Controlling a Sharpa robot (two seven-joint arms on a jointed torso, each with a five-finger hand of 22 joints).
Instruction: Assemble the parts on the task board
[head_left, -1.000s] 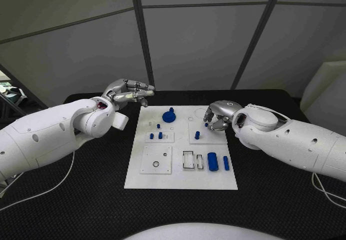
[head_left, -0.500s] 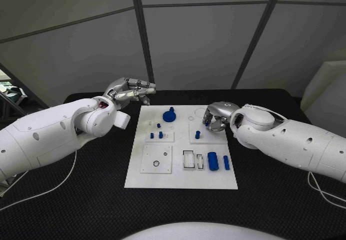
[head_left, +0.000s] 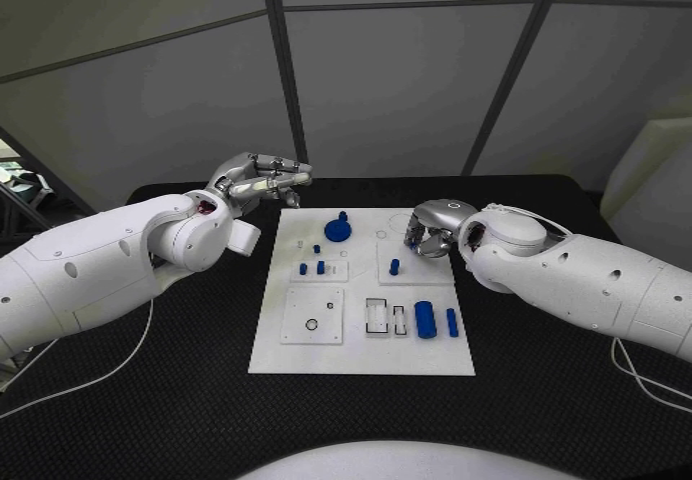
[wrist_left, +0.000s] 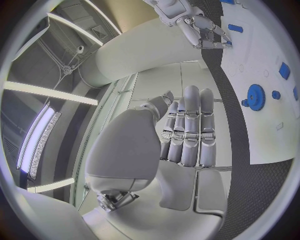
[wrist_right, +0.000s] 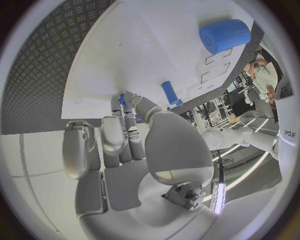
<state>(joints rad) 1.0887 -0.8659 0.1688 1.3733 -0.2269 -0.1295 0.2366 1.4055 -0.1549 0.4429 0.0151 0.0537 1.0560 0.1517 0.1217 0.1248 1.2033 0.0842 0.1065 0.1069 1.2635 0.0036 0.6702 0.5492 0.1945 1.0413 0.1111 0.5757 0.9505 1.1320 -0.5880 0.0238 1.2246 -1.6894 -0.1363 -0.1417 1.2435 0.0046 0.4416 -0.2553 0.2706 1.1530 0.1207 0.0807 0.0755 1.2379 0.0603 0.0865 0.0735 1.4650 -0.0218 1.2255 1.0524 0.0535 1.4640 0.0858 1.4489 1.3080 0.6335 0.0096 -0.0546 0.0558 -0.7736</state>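
The white task board (head_left: 361, 345) lies mid-table. At its far end stands a blue gear (head_left: 338, 232) (wrist_left: 255, 96), with small blue pegs (head_left: 312, 269) just nearer. A thick blue cylinder (head_left: 426, 321) (wrist_right: 225, 35) and a slim blue rod (head_left: 451, 324) lie at the near right. My right hand (head_left: 431, 234) (wrist_right: 128, 145) hovers over the board's far right, close to a standing blue peg (head_left: 394, 268) (wrist_right: 169, 92). Its thumb and a finger pinch a tiny blue part (wrist_right: 122, 99). My left hand (head_left: 261, 184) (wrist_left: 181, 135) is raised beyond the board's far left corner, fingers straight and holding nothing.
Empty rectangular slots (head_left: 387, 319) and a square plate with a ring hole (head_left: 313, 322) sit on the near half of the board. Black table (head_left: 173, 390) surrounds the board. Both white forearms flank its far half.
My right hand has stayed in place over the board's far right. The left hand has shifted a little toward the back. The parts on the board have stayed put.
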